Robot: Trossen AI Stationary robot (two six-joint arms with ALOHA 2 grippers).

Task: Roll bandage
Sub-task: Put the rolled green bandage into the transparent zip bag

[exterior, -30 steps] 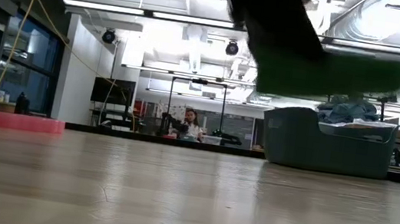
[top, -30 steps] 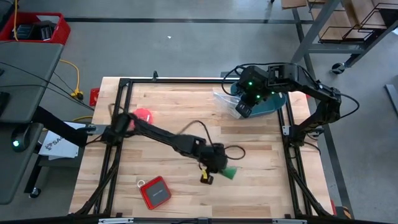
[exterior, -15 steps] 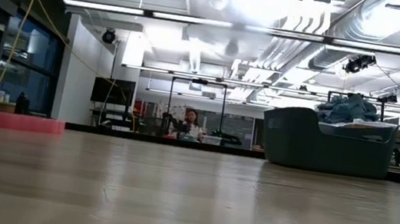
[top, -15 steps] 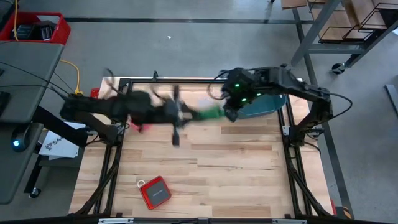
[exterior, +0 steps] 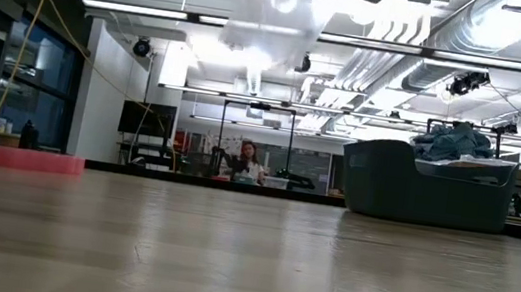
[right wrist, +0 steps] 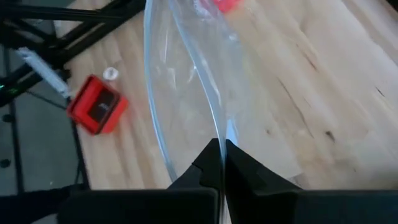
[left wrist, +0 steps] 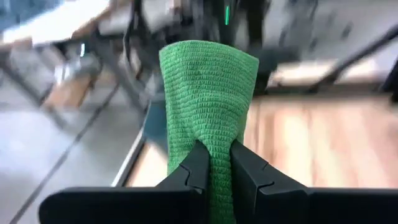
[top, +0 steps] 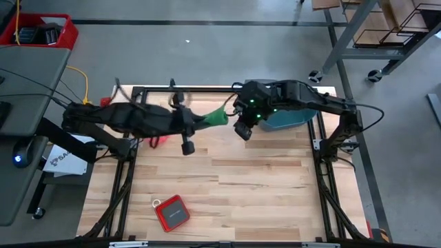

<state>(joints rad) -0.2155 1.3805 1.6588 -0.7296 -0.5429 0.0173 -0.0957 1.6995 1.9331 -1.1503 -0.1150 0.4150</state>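
Note:
The bandage (left wrist: pixel 208 93) is a stubby bright green roll, held up in the air over the table's far part by my left gripper (left wrist: pixel 214 163), which is shut on it. In the high view the bandage (top: pixel 219 116) sticks out of my left gripper (top: pixel 209 120) toward my right gripper (top: pixel 242 130). My right gripper (right wrist: pixel 222 155) is shut on a clear plastic bag (right wrist: pixel 186 93). The two grippers are close together, above the table. My left gripper pinches the roll's near end (left wrist: pixel 216 146) between its two fingers, squeezing it flat there. The fingers lie nearly level and point toward the table's right. The roll juts out past the fingertips, lifted clear of the table. My right gripper pinches an edge of the clear bag (right wrist: pixel 225 132) between its two fingers, coming slanting down from the table's right. The bag curves away ahead of the fingers, slack and clear of the table; one layer or several, I cannot tell.
A teal tub (top: pixel 293 118) stands at the far right, under the right arm. A red box (top: pixel 171 212) lies near the front left. A pink-red ring (exterior: pixel 34 160) lies at the far left, partly under the left arm.
My left gripper has risen from low over the table's middle and swung toward the far edge, tipping from pointing down to nearly level, and has carried the bandage up with it. My right gripper has moved toward the table's left with the clear bag.

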